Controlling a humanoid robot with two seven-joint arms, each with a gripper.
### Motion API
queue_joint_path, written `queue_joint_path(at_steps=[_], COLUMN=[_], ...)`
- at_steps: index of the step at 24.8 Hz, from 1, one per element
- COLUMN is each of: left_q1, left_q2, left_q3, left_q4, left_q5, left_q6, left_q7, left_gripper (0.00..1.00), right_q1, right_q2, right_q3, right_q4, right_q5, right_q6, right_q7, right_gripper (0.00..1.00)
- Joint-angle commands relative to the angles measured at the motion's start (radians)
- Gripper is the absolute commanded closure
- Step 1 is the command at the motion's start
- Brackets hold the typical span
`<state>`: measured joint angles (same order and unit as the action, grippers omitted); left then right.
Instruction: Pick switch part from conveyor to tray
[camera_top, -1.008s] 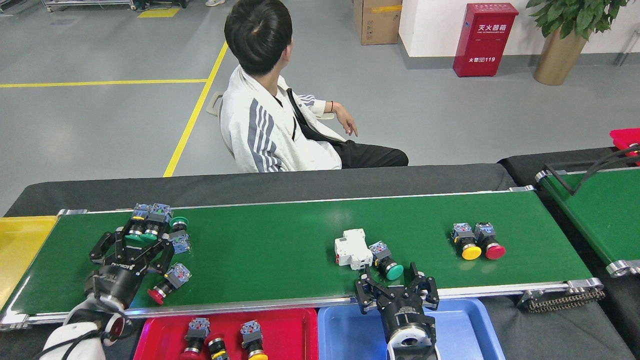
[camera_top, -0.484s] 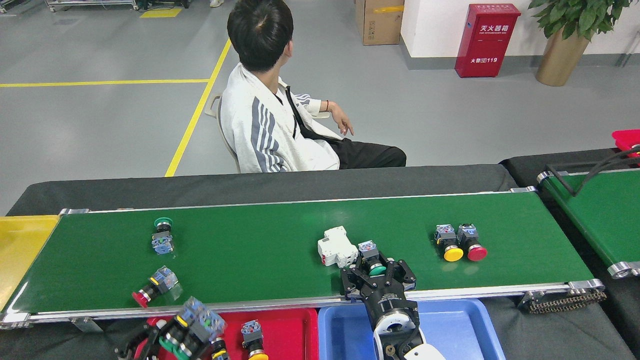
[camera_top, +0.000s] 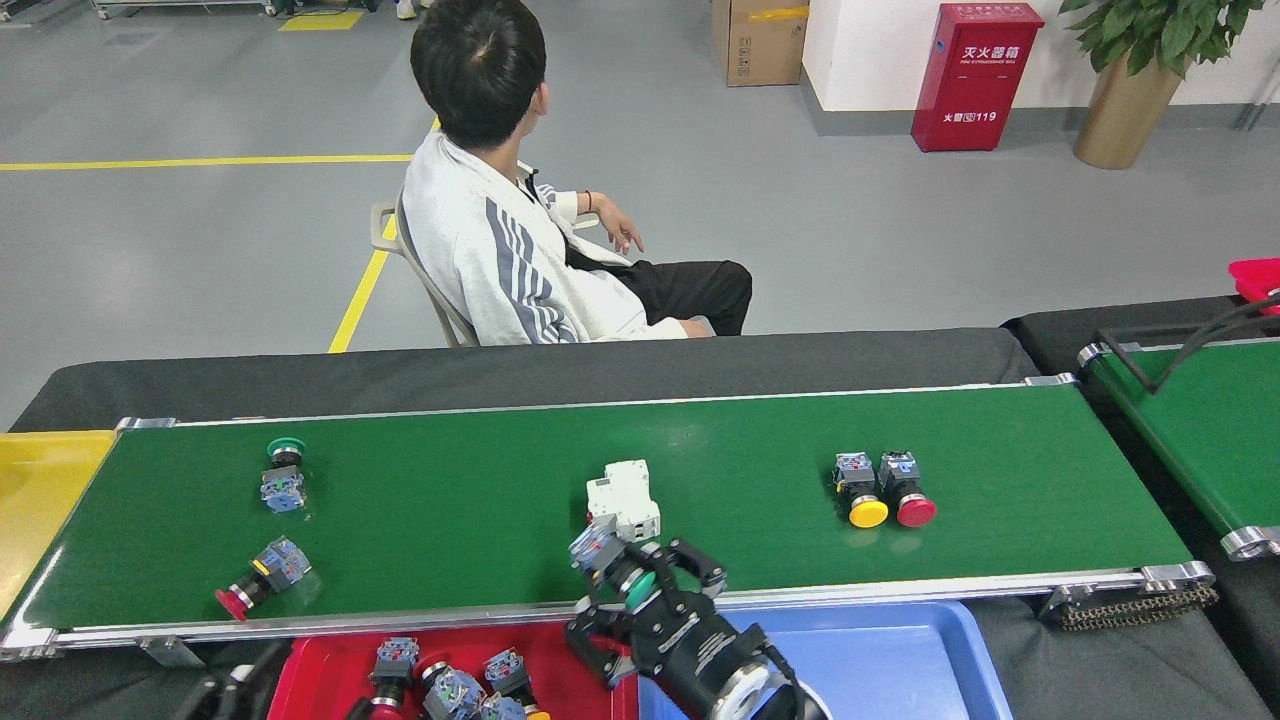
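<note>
Spanning grey-floored room, conveyor carries perhaps five switches.

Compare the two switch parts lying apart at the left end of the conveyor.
The far switch part has a green cap; the near switch part has a red one. The far one's cap points away from the robot; the near one lies slanted, cap toward the conveyor's front left corner. Both have blue-grey contact blocks and lie untouched.

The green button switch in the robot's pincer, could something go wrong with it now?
Maybe. The right pincer holds the green button switch over the conveyor's near rail, not yet over the red tray, so a loose grip could drop it on the belt. The white breaker sits close behind and might get bumped. The tray already holds several switches, so it could land on them.
</note>
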<state>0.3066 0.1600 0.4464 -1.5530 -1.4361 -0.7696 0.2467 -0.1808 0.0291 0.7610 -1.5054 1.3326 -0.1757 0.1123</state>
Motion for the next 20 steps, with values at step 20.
queue_joint_path(at_steps=[20], left_q1=[-0.340], left_q2=[0.297], left_q3=[-0.095], left_q4=[0.518], left_q5=[-0.003], left_q6=[0.049], left_q7=[0.043], left_gripper=[0.00], right_q1=[0.350], right_q2=[-0.038], right_q3=[-0.312], right_q4=[-0.130], right_q5=[-0.003], right_q6=[0.680], right_q7=[-0.261], right_gripper=[0.02])
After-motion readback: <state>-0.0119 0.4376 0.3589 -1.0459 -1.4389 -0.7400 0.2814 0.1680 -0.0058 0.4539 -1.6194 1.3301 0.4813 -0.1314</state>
